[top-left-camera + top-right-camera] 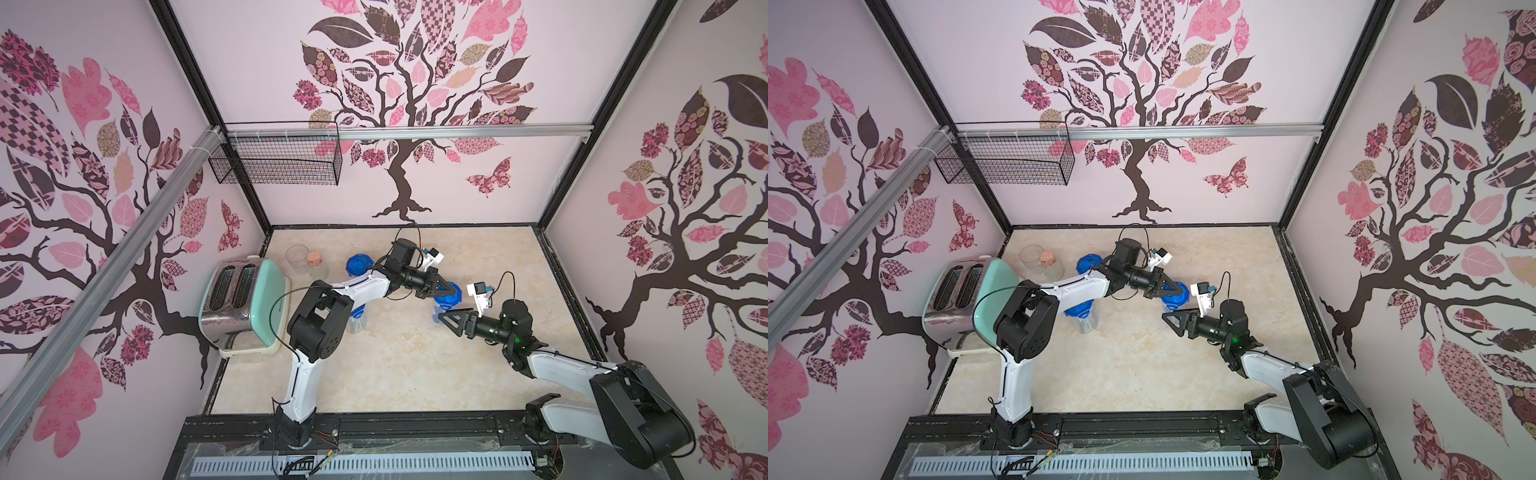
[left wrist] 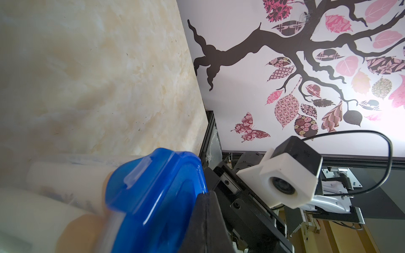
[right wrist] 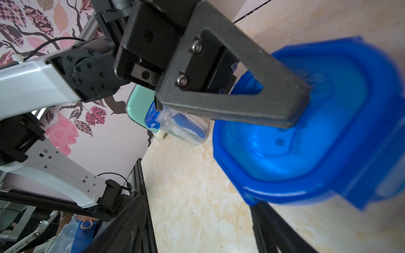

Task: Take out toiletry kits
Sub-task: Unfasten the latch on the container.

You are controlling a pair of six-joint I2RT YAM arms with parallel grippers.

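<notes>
Toiletry kits (image 3: 178, 131), blue toothbrush (image 3: 190, 127), white bottles (image 2: 65, 177), inside blue-lidded clear canisters (image 1: 1087, 322)

In both top views the left arm (image 1: 361, 286) hides part of the near canister (image 1: 356, 323) and part of the back lid (image 1: 356, 264). The left jaws cover much of the middle lid (image 1: 453, 297). In the left wrist view this lid (image 2: 153, 197) is blurry and runs off the bottom, and the white shapes (image 2: 61, 175) beside it are too fuzzy to name. In the right wrist view it is blurry too and cut by the edge. The right jaws run off the bottom. The kit (image 3: 188, 128) sits partly behind the left jaws.
</notes>
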